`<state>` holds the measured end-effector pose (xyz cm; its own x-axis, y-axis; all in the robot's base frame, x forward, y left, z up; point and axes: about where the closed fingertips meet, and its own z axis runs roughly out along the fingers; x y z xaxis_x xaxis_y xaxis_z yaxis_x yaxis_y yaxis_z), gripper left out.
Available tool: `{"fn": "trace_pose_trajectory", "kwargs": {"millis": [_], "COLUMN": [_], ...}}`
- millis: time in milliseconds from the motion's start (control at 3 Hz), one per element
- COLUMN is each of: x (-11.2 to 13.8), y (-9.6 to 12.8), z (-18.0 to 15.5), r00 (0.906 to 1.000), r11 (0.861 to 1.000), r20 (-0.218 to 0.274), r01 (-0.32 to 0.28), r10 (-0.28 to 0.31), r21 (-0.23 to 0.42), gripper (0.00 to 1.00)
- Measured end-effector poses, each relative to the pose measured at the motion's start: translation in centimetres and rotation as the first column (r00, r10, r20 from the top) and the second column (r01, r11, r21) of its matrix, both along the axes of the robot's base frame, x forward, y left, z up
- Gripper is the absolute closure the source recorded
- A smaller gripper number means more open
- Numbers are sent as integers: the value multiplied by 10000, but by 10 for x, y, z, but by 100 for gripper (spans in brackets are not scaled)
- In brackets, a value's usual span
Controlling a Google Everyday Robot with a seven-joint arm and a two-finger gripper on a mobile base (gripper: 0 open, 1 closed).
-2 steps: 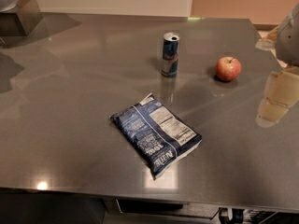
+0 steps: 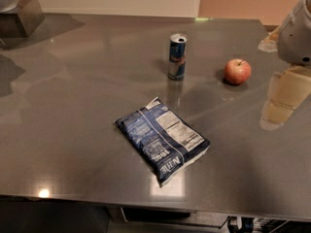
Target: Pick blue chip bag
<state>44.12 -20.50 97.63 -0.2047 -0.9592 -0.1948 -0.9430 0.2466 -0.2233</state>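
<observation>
The blue chip bag [image 2: 162, 139] lies flat on the grey table [image 2: 73, 110], near the front edge and a little right of centre. Its white nutrition-label panel faces up and its long side runs diagonally. My gripper [image 2: 283, 101] hangs at the right edge of the view, above the table's right side. It is well to the right of the bag and beyond it, touching nothing. The white arm housing [image 2: 297, 33] sits above it.
A slim blue-and-silver drink can [image 2: 177, 56] stands upright behind the bag. A red apple [image 2: 237, 71] lies to the can's right, close to my gripper. A dark block with a white bowl [image 2: 19, 8] stands at the far left corner. The table's front edge runs along the bottom.
</observation>
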Motion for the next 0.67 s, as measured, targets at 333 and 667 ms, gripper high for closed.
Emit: {"fn": "trace_pose_trajectory", "kwargs": {"millis": [333,667], "x": [5,3], "y": [28,64], "z": [-13,-36], "r00": [9986,9953], "r11": [9996,9982], "r20": [-453,-775], "r01": [-267,-567], "r10": [272,580], "r21": [117,188], "gripper": [0,0]}}
